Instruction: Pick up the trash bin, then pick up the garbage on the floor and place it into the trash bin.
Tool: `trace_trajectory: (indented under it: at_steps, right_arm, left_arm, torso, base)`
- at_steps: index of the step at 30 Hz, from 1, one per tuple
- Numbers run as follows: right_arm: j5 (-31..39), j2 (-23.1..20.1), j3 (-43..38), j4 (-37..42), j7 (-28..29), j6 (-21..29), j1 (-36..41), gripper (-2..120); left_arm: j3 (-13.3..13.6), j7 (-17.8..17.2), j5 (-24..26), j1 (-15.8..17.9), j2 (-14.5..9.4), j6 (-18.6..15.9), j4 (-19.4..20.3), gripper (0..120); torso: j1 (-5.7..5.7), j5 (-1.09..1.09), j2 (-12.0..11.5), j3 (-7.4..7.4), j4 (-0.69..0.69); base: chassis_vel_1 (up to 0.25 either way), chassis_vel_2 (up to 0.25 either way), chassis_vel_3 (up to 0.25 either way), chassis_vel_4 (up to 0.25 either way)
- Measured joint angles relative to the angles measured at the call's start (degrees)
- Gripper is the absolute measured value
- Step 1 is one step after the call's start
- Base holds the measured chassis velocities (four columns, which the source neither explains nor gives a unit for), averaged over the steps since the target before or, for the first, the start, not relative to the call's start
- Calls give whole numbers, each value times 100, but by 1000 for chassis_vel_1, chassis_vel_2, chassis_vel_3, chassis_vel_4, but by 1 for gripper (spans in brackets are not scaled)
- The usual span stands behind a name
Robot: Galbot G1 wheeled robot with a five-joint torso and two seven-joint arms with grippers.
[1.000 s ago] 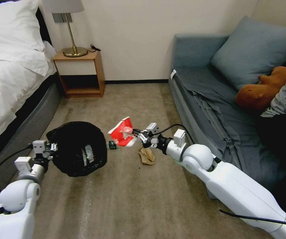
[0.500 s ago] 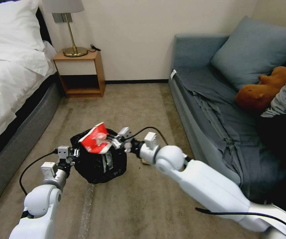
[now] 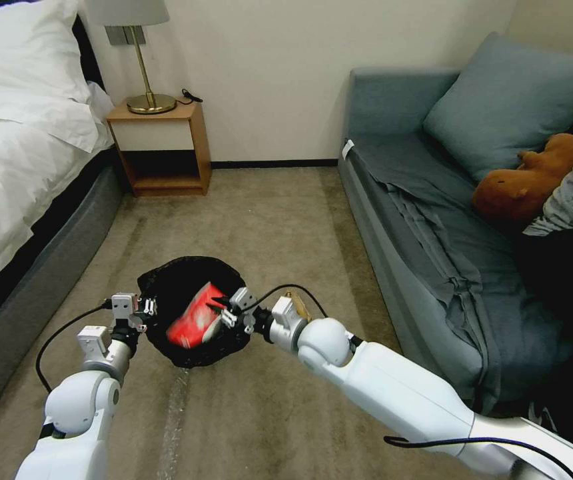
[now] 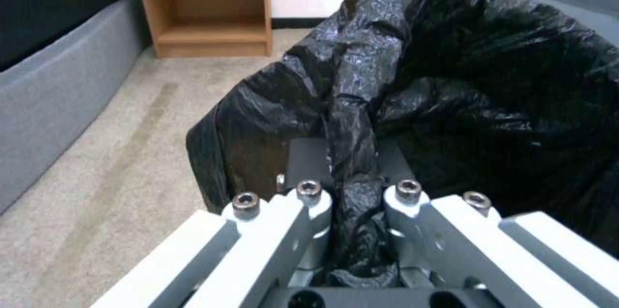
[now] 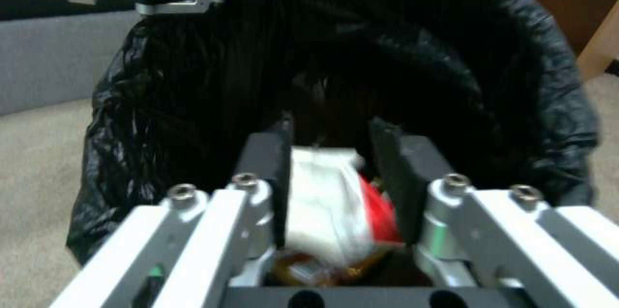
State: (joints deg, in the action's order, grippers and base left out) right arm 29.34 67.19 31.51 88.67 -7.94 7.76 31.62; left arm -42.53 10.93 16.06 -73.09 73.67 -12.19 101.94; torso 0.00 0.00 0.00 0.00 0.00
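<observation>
The trash bin [image 3: 166, 290], lined with a crinkled black bag, hangs low over the carpet in front of me. My left gripper [image 3: 145, 309] is shut on the bin's left rim; the left wrist view shows the bag [image 4: 483, 80] pinched in that gripper [image 4: 351, 155]. My right gripper [image 3: 225, 312] reaches into the bin's mouth from the right. The red-and-white snack packet [image 3: 192, 325] is between its fingers, inside the bin [image 5: 193, 80]. In the right wrist view the packet [image 5: 329, 211] fills the gap of that gripper [image 5: 329, 134]. Crumpled brown paper [image 3: 298, 301] lies on the floor behind the right wrist.
A bed [image 3: 26, 167] runs along the left. A wooden nightstand [image 3: 160, 147] with a lamp stands at the back wall. A grey-blue sofa [image 3: 433, 220] with a pillow and a brown plush toy [image 3: 533, 177] lines the right. Open carpet lies between bed and sofa.
My right gripper carried the snack packet leftward and down into the bin's mouth. The left arm swung the bin to the right, toward the middle, and turned its opening up.
</observation>
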Motion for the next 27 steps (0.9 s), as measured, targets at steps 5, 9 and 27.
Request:
trace_trajectory:
  at_steps: [5,9,27]
  right_arm:
    - [-21,-179,-69,189,0,11,-14,54]
    - [-19,-227,-231,282,1,18,28,67]
    - [61,291,-1514,-766,719,-54,753,100]
  left_arm:
    - [-81,42,-36,-23,25,25,-86,4]
    - [-197,74,-41,20,-7,76,-203,4]
    - [-872,-59,400,412,-424,229,-968,4]
  torso:
    - [0,-1,0,0,0]
    - [0,-1,0,0,0]
    - [0,-1,0,0,1]
  base:
    - [0,0,0,0]
    - [0,0,0,0]
    - [0,0,0,0]
